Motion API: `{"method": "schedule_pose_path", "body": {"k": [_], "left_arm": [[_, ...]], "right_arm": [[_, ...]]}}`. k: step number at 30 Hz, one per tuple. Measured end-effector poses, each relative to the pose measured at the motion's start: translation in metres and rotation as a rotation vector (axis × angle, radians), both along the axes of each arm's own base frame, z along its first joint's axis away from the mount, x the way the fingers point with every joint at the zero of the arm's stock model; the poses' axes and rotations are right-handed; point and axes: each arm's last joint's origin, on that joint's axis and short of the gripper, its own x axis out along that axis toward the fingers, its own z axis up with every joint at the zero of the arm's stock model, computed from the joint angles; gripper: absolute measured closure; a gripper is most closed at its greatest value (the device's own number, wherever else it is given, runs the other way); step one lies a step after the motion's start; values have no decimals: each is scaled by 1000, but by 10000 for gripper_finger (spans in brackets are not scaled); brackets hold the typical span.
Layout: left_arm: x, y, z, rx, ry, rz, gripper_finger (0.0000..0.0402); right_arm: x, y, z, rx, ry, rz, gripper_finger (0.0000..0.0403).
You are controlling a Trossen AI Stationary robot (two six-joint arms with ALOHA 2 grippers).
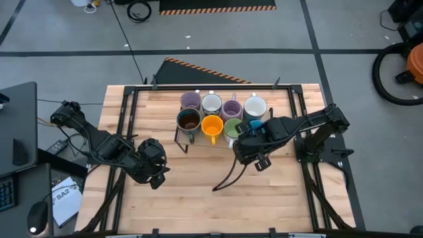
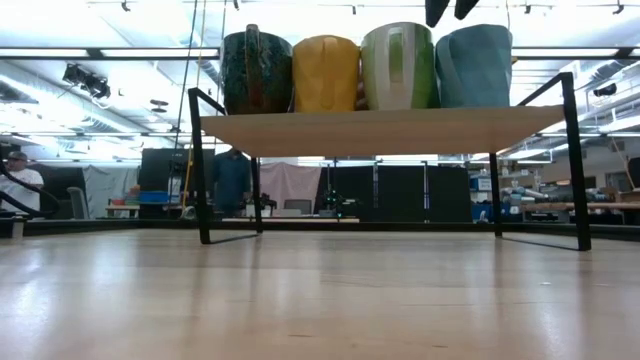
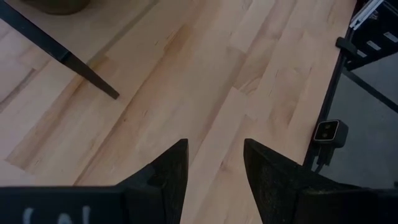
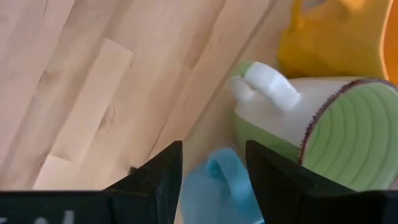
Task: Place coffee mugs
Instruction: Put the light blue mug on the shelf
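Note:
Eight mugs stand on a raised wooden shelf with black legs. The far row holds a lavender mug, a white mug, a second lavender mug and a patterned white mug. The near row holds dark brown, orange, green and blue. My right gripper is open just above the blue mug, its fingertips apart from the rim. My left gripper is open over bare wood on the table's left.
The shelf's black legs stand on the wooden table, and one leg shows ahead of my left gripper. Black rails run along the table's left and right sides. Bare wood lies near the front edge. A person sits in the room behind.

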Motion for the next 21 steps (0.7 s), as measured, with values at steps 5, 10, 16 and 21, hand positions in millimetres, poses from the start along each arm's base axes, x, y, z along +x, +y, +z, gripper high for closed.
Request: {"method": "schedule_pose_path", "body": {"k": [5,10,16,21], "left_arm": [[0,0,0,0,0,0,239],[0,0,0,0,0,0,239],[0,0,0,0,0,0,239],[0,0,0,-3,2,-2,239]], "right_arm": [[0,-3,0,-18,10,14,225],[-1,-4,-7,-26,43,22,227],[-1,-4,-13,-42,71,56,227],[-2,-4,-14,-43,84,60,227]]}}
